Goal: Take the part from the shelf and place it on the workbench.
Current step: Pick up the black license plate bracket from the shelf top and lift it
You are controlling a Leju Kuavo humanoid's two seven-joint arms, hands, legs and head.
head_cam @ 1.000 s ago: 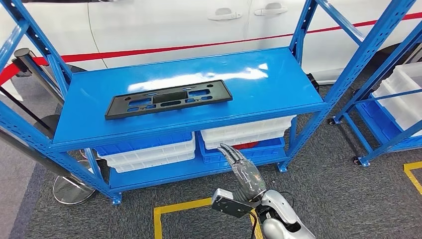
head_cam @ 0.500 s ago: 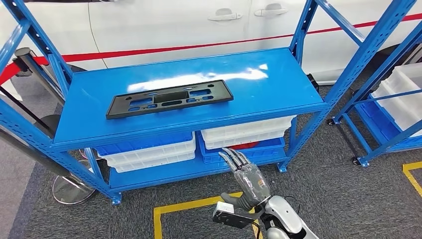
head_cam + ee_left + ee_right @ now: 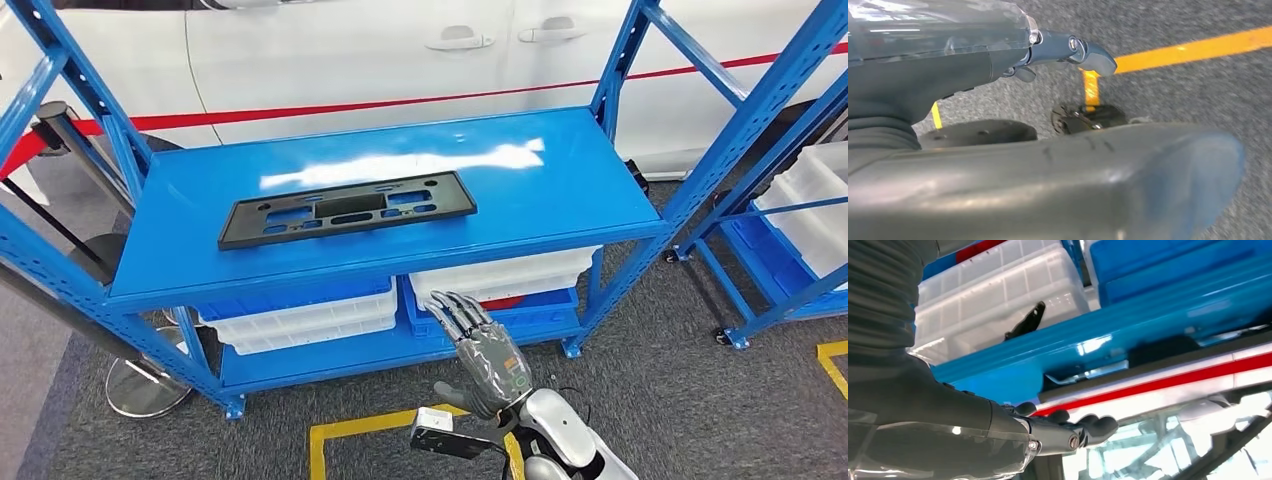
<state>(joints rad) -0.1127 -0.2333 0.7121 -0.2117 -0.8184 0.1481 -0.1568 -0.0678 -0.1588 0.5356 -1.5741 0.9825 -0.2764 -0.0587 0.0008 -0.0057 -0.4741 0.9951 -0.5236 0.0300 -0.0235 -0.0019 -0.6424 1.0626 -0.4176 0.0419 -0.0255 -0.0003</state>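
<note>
A flat black plastic part [image 3: 348, 208] with several cut-outs lies on the top board of the blue shelf [image 3: 560, 170], left of its middle. My right hand [image 3: 483, 355] is raised in front of the shelf, below the top board and near the lower bins, fingers spread and holding nothing. In the right wrist view the same hand [image 3: 998, 435] shows with its fingers [image 3: 1088, 427] stretched towards the shelf's blue edge. My left hand [image 3: 973, 65] hangs over the grey floor with its thumb [image 3: 1073, 185] and fingers extended, empty.
White and blue bins [image 3: 300, 310] fill the lower shelf level. A white car [image 3: 350, 50] stands right behind the shelf. A second blue rack with white bins [image 3: 800, 210] is at the right. Yellow tape [image 3: 360, 425] marks the floor, and a post's round base [image 3: 145, 385] stands at the left.
The whole picture has shifted slightly, so the camera moved. My right hand has turned and drifted a little left with its fingers still open. The part lies where it was.
</note>
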